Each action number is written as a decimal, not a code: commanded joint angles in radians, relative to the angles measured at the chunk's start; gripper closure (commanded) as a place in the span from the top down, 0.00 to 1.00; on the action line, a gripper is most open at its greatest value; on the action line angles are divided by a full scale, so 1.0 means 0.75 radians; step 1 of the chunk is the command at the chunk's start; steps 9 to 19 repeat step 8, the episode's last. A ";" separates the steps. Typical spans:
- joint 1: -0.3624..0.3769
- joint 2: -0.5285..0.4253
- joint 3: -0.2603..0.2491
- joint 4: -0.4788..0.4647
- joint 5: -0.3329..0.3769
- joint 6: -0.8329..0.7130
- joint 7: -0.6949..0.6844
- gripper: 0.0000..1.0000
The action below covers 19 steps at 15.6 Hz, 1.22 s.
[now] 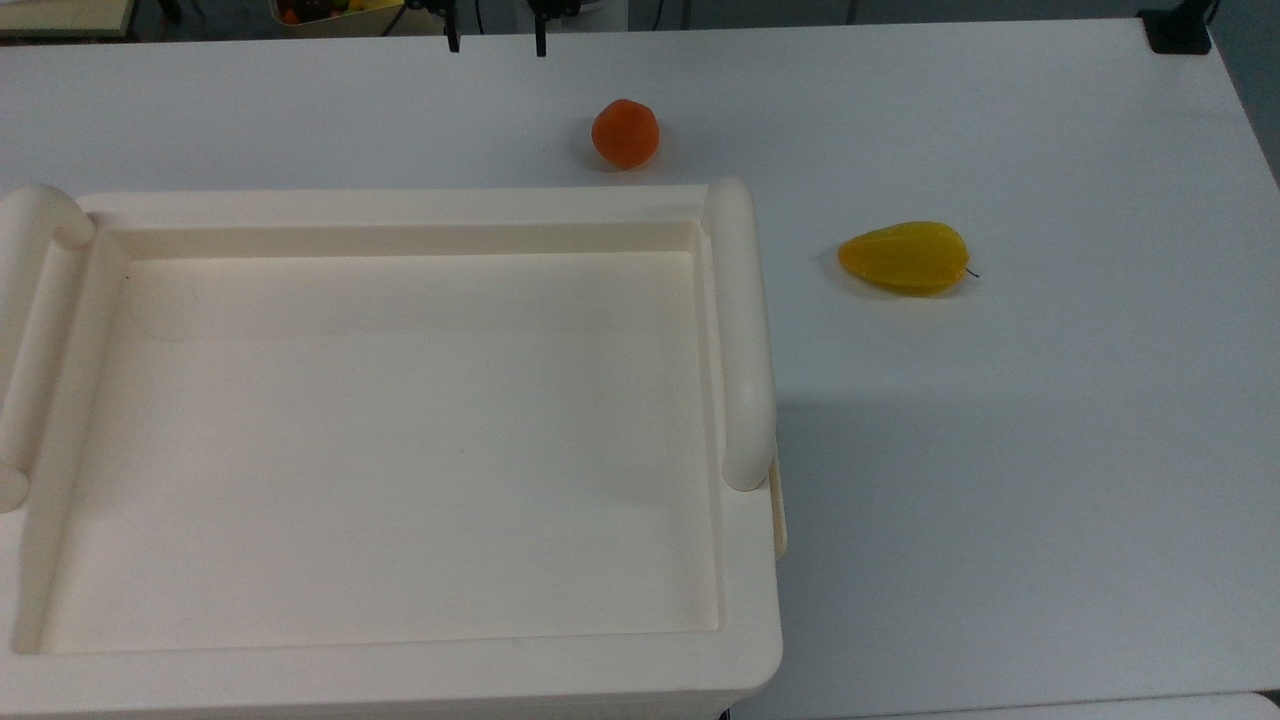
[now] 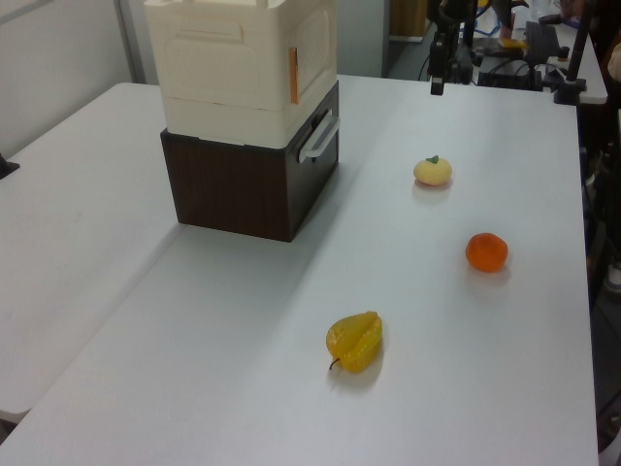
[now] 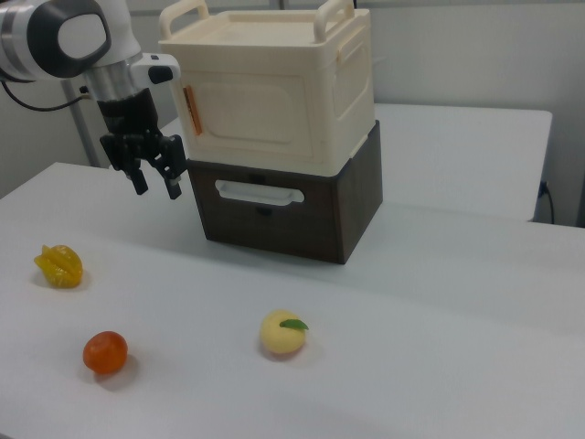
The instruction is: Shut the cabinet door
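In the top view we look down on the cabinet (image 1: 390, 440), its recessed tray-like top taking up the top view's left and centre, with a rounded bar handle (image 1: 742, 330) along its right side. A thin cream strip at that side, just below the handle, may be the door's edge; we cannot tell for sure. The gripper (image 1: 497, 38) shows at the upper edge as two dark fingertips (image 1: 453, 40) standing clearly apart, well beyond the cabinet's far rim. An orange fruit (image 1: 625, 132) lies on the white table (image 1: 1050, 450) between gripper and cabinet corner, and a yellow star fruit (image 1: 905, 258) lies further to the top view's right.

In the left view the cabinet (image 2: 243, 68) sits on a dark brown drawer unit (image 2: 254, 180). The cabinet door (image 2: 312, 49) lies flush in the face turned toward the fruits, an orange-brown mark along its near edge. The gripper (image 2: 438, 73) hangs far back, well apart from the door, above the table. A pale peach-like fruit (image 2: 433, 171) lies near it.

In the right view we see the cabinet door (image 3: 251, 114) shut in the front face, brown marks on the cabinet's left edge. The gripper (image 3: 154, 181) hangs just beside that edge, lower, fingers spread and holding nothing.

We read no writing or labels anywhere.
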 commanded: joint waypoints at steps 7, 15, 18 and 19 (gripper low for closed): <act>0.014 -0.031 -0.012 -0.028 -0.007 -0.019 -0.005 1.00; 0.014 -0.031 -0.012 -0.028 -0.009 -0.021 -0.005 1.00; 0.014 -0.031 -0.012 -0.028 -0.009 -0.021 -0.005 1.00; 0.014 -0.031 -0.012 -0.028 -0.009 -0.021 -0.005 1.00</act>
